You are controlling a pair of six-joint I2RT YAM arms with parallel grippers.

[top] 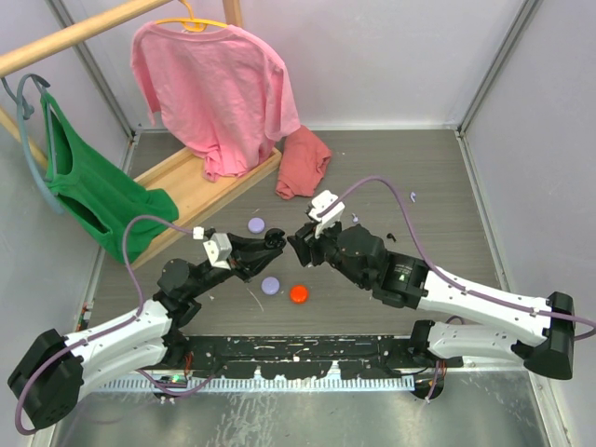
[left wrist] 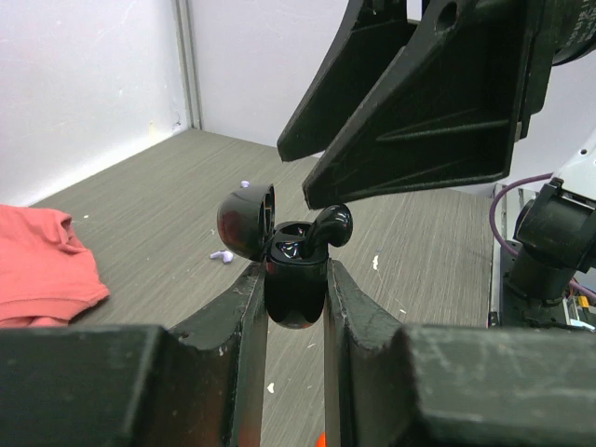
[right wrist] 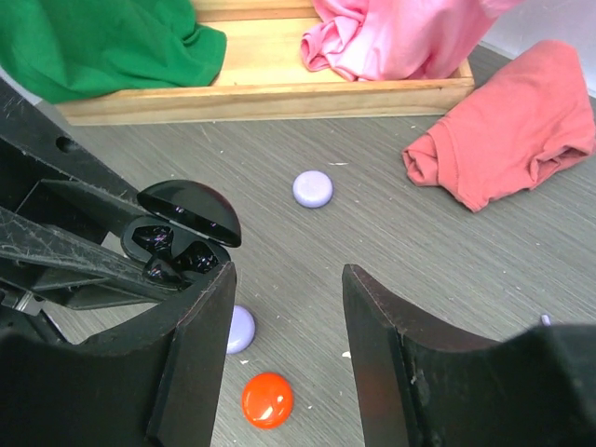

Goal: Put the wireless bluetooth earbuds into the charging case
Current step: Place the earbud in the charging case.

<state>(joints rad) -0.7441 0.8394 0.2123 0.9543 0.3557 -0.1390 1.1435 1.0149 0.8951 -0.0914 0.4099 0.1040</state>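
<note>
My left gripper (left wrist: 295, 276) is shut on the black charging case (left wrist: 294, 289), held above the table with its lid (left wrist: 244, 220) swung open. A black earbud (left wrist: 331, 225) sticks up from the case's right socket, not fully sunk in. In the right wrist view the case (right wrist: 177, 250) shows glossy black shapes inside. My right gripper (right wrist: 291, 277) is open with nothing between its fingers (left wrist: 410, 102), which are just beside the case. In the top view the two grippers (top: 271, 240) (top: 303, 242) meet nose to nose. A tiny lavender earbud (left wrist: 221, 254) lies on the table beyond.
Two lavender pucks (top: 256, 224) (top: 271, 285) and an orange-red puck (top: 299, 293) lie under the grippers. A salmon cloth (top: 303, 163) lies behind them, by a wooden rack base (top: 200, 186) carrying a pink shirt (top: 209, 84) and a green garment (top: 93, 191). Walls enclose the table.
</note>
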